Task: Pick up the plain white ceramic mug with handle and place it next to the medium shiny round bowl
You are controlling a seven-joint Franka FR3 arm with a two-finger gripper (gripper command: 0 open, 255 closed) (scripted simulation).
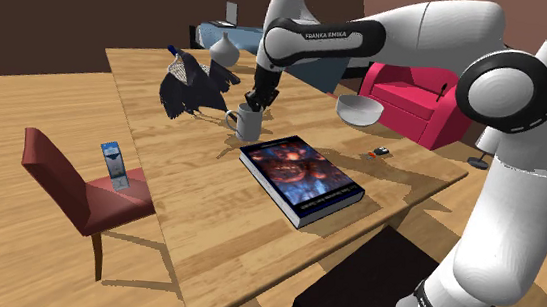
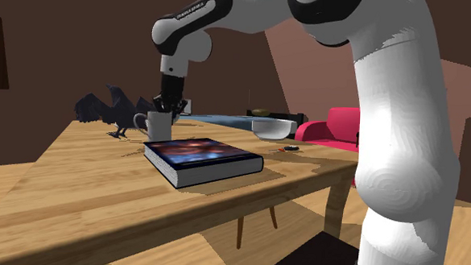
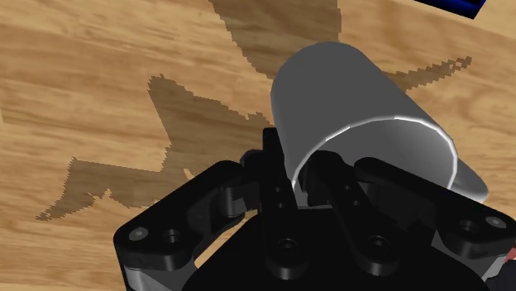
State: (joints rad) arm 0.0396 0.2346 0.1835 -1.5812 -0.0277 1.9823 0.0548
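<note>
A plain grey-white mug (image 1: 249, 125) (image 2: 161, 127) (image 3: 347, 99) stands upright on the wooden table (image 1: 216, 223), between a dark bird figure and a book. My gripper (image 1: 252, 104) (image 2: 169, 108) (image 3: 302, 178) comes down onto its rim from above. In the wrist view one finger sits inside the mug and the other outside, clasping the wall. The handle points toward the bird figure in the second exterior view. The shiny round bowl (image 1: 359, 109) (image 2: 272, 126) rests further along the table toward the pink sofa, well apart from the mug.
A thick dark-covered book (image 1: 302, 178) (image 2: 202, 157) lies just in front of the mug. The black bird figure (image 1: 192, 86) (image 2: 110, 109) stands behind it. A small dark object (image 1: 380, 152) lies near the bowl. A red chair (image 1: 78, 187) holds a blue carton (image 1: 112, 163).
</note>
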